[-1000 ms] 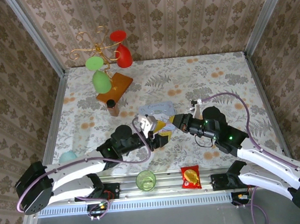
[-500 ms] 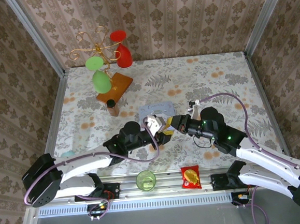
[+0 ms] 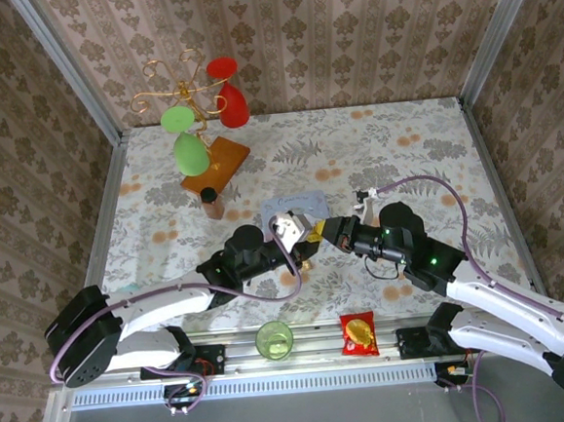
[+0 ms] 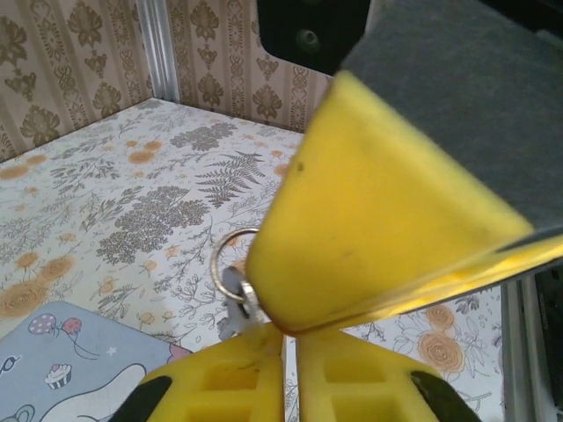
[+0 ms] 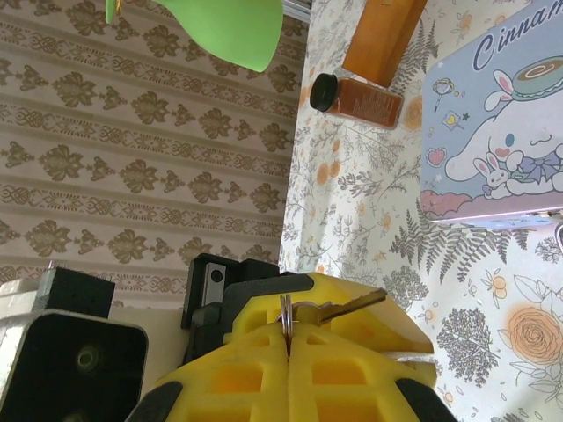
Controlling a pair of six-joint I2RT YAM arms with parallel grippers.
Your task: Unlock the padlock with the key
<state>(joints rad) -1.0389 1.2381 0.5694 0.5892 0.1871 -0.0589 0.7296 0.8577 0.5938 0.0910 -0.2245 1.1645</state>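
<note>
Left pincer [image 4: 290,345] has closed; right wrist shows right pincer [image 5: 288,332] gripping key [image 5: 349,307].

The key ring [image 4: 233,286] runs behind a blurred yellow finger [image 4: 369,229]; the tin [image 5: 493,132] is cut off.

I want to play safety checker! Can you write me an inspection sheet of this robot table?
Surface: flowery table top.
Job's things: key ring and brass key in right pincer; padlock too hidden to tell.
Clutter: cartoon tin, brown bottle, glass stand, green cup, snack packet.
Grippers: left pincer shut; right pincer shut on key ring.
Cables: purple cable looping over each arm.
Surroundings: patterned walls, metal frame.
</note>
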